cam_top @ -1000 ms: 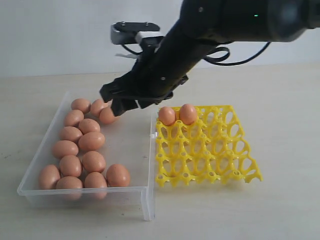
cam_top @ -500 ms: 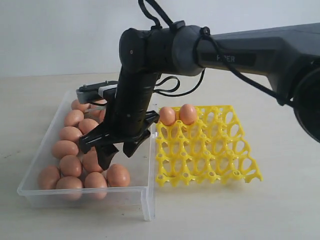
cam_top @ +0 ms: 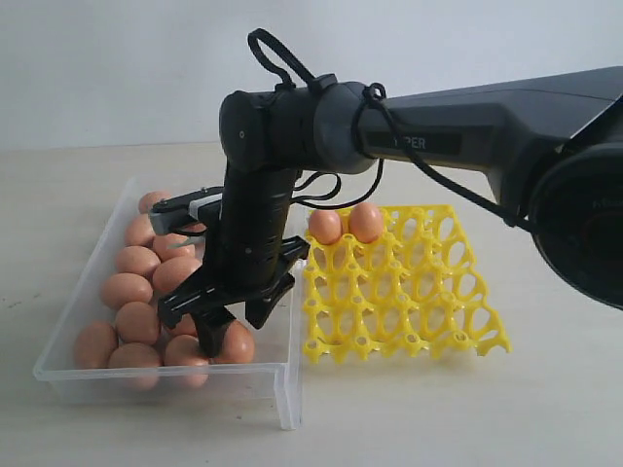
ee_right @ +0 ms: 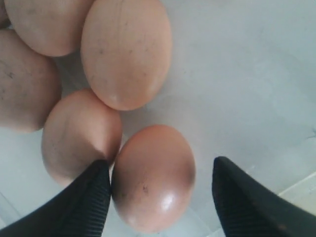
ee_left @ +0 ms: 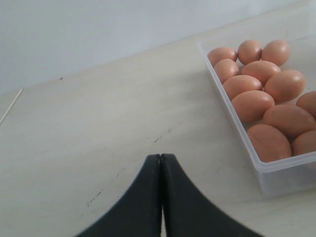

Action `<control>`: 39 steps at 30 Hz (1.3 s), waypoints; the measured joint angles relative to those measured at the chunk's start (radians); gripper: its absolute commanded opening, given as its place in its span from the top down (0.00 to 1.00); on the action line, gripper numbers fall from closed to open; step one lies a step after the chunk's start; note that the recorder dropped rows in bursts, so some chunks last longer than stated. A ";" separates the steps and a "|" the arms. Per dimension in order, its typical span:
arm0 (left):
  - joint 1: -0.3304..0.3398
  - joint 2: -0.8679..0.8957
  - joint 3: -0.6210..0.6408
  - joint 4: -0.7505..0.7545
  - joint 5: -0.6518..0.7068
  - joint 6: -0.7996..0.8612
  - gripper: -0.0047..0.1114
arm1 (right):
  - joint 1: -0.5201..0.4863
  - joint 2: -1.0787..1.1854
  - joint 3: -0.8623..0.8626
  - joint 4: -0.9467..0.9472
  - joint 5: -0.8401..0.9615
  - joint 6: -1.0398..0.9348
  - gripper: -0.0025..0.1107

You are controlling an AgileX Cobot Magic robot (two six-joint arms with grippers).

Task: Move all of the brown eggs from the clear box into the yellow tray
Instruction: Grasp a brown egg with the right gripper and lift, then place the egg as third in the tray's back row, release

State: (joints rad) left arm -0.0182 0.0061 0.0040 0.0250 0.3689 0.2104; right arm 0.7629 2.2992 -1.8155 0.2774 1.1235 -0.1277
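Observation:
Several brown eggs (cam_top: 136, 289) lie along the left side of the clear box (cam_top: 283, 387). My right gripper (cam_top: 220, 329) is down inside the box near its front wall, open, its fingers on either side of the front-right egg (cam_top: 238, 343). In the right wrist view that egg (ee_right: 153, 177) fills the gap of the right gripper (ee_right: 162, 165); one finger (ee_right: 94, 197) touches it, the other stands apart. Two eggs (cam_top: 326, 226) sit in the back-left cups of the yellow tray (cam_top: 409, 292). My left gripper (ee_left: 160, 157) is shut and empty over bare table beside the box (ee_left: 281, 170).
Neighbouring eggs (ee_right: 81, 133) press close against the straddled egg on one side. The box's front wall (cam_top: 165, 377) is just ahead of the right gripper. The dark right arm (cam_top: 438, 126) crosses above the tray's back edge. The tray's other cups hold nothing.
My right arm has swung from the back of the box toward its front and lowered. Its open fingers now straddle the front-right egg. The eggs have not moved.

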 measured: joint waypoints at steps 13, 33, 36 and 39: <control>0.000 0.000 0.000 0.000 0.000 0.000 0.96 | 0.006 0.002 -0.002 -0.089 0.015 0.003 0.98; 0.000 0.000 0.000 0.000 0.000 0.000 0.96 | -0.261 -0.509 0.809 -0.527 -1.210 0.407 0.98; 0.000 0.000 0.000 0.000 0.000 0.000 0.96 | -0.335 -0.511 0.869 -0.540 -1.301 0.436 0.98; 0.000 0.000 0.000 0.000 0.000 0.000 0.96 | -0.381 -0.511 0.904 -0.594 -1.384 0.440 0.98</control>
State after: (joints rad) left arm -0.0182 0.0061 0.0040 0.0250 0.3689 0.2104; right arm 0.3818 1.7881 -0.9117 -0.3166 -0.2602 0.3120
